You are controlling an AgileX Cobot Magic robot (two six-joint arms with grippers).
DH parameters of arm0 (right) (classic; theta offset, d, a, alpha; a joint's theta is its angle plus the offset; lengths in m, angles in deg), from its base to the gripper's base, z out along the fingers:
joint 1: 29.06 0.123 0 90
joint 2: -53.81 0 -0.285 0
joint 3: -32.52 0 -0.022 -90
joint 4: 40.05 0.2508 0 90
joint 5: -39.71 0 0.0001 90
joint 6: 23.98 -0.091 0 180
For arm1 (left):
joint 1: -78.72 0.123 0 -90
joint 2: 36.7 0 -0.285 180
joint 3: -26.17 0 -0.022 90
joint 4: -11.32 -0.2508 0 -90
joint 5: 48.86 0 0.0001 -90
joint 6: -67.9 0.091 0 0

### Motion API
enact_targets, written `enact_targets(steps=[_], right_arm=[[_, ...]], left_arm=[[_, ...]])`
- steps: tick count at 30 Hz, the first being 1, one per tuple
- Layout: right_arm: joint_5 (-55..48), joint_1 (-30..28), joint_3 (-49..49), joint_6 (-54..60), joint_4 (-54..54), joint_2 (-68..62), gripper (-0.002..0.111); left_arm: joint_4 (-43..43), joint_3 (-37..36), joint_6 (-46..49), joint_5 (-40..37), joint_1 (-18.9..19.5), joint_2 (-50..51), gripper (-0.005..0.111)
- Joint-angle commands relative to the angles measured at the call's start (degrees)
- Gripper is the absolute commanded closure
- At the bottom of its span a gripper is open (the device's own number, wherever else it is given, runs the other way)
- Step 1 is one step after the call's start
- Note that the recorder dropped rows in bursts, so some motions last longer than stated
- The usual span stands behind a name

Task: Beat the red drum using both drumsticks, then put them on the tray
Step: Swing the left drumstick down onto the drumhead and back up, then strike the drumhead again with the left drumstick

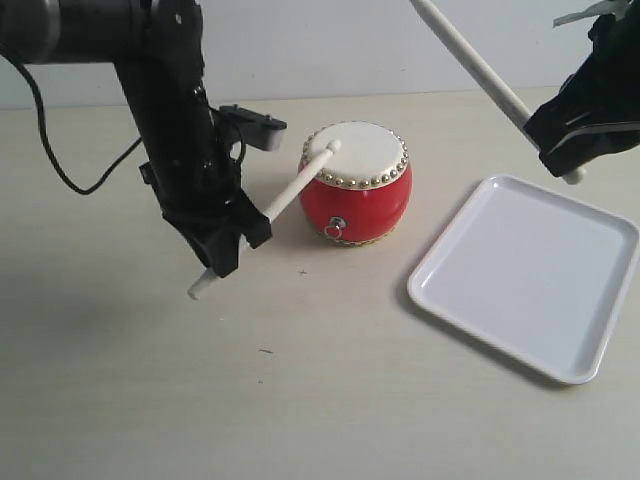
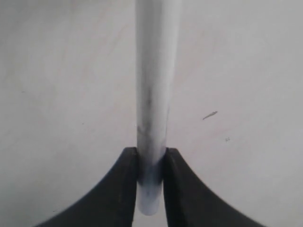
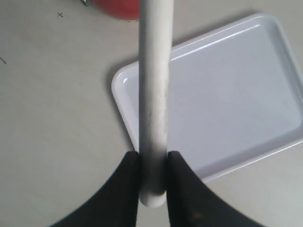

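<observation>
Aim matters: my left claw (image 2: 151, 157) pinches a slim pale wooden stick (image 1: 298, 187) touching the glossy red drum (image 1: 355, 205); my right claw (image 3: 153, 158), two o'clock, pinches the raised stick (image 1: 470, 55). I'd strike centre.

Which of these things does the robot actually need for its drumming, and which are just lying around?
Needed for the job:
red drum
left drumstick, gripped by the left hand
right drumstick, gripped by the right hand
white tray

Just there:
black cable beside the left arm
table
</observation>
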Motion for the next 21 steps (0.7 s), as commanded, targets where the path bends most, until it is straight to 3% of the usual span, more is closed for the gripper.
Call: enact_targets(steps=[1,7,12,21], right_arm=[[0.77,0.07,-0.18,-0.03,0.33,0.29,0.108],[-0.56,0.07,-0.18,2.46,5.94,-13.10,0.108],[-4.09,0.07,-0.18,2.67,2.50,-22.70,0.108],[-3.71,0.07,1.60,2.52,2.22,-4.73,0.108]], left_arm=[[-1.75,0.05,-0.64,-0.04,-0.22,-4.07,0.107],[-3.00,-2.75,-0.64,-0.04,0.63,-19.96,0.107],[-3.09,-5.71,-1.29,-0.04,0.63,-22.90,0.107],[0.49,-5.50,0.45,-0.04,0.41,-19.10,0.107]])
